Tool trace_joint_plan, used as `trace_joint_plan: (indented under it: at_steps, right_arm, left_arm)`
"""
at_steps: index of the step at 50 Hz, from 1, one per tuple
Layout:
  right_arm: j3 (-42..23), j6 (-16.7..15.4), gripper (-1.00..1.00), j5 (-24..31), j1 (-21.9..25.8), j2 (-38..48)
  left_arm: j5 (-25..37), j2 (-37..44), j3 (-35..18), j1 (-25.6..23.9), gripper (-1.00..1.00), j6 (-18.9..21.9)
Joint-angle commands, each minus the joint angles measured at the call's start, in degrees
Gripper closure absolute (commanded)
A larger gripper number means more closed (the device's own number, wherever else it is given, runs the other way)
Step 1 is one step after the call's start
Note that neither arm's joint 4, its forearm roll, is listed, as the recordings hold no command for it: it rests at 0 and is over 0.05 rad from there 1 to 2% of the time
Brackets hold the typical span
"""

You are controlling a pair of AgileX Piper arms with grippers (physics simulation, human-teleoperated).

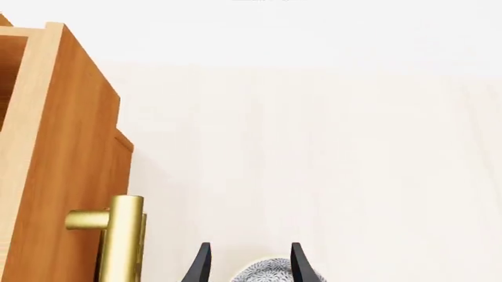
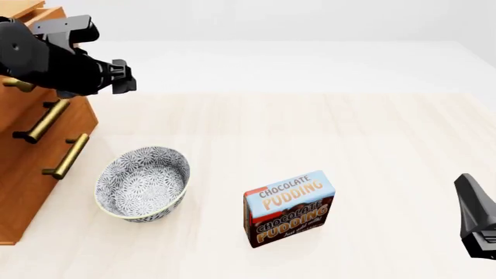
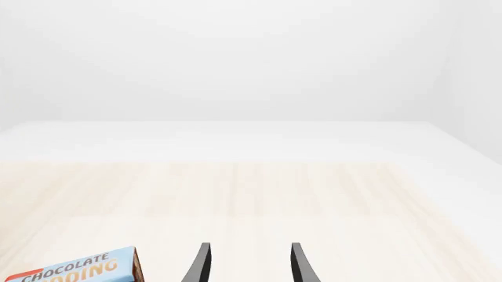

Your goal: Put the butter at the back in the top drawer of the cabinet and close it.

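Observation:
The butter does not show in any view. The cabinet [image 2: 31, 174] stands at the table's left edge. Its top drawer [image 1: 55, 129] is pulled out, with its brass bar handle [image 1: 119, 238] facing the table; its inside is hidden. In the front view the top drawer [image 2: 27, 11] is mostly behind my left arm. My left gripper [image 2: 126, 77] hangs in the air just in front of the top drawer, above the table. In the left wrist view it [image 1: 250, 265] is open and empty. My right gripper [image 2: 470, 189] is low at the front right, open and empty [image 3: 250, 265].
A blue-and-white patterned bowl [image 2: 143, 183] sits in front of the cabinet, below my left gripper; its rim shows in the left wrist view [image 1: 267, 271]. The Chocolate Pudding box [image 2: 288, 208] stands at the front middle and also shows in the right wrist view [image 3: 74, 270].

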Motion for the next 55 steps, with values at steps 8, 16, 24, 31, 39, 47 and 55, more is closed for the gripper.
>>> trace_joint_plan:
  at_steps: [8, 16, 24, 31, 39, 47, 55]
  right_arm:
    - [0.0, 0.0, -1.0, 0.0, 0.0, 0.0]
    - [0.0, 0.0, -1.0, 0.0, 0.0, 0.0]
    - [0.0, 0.0, -1.0, 0.0, 0.0, 0.0]
    - [0.0, 0.0, -1.0, 0.0, 0.0, 0.0]
    - [0.0, 0.0, -1.0, 0.0, 0.0, 0.0]
    - [0.0, 0.0, -1.0, 0.0, 0.0, 0.0]
    - [0.0, 0.0, -1.0, 0.0, 0.0, 0.0]
  left_arm:
    - [0.81, -1.71, 0.9, 5.04, -1.0, 0.94]
    - [0.57, -2.15, 1.67, 6.01, -1.0, 0.88]
    - [0.2, -2.75, 2.53, 7.39, -1.0, 0.84]
    - [0.09, -3.95, 3.43, 8.63, -1.0, 0.56]
    - [0.65, -4.98, 3.52, 9.71, -1.0, 0.67]
    - [0.91, -6.24, 4.0, 10.89, -1.0, 0.74]
    - [2.32, -8.72, 4.08, 11.38, -1.0, 0.49]
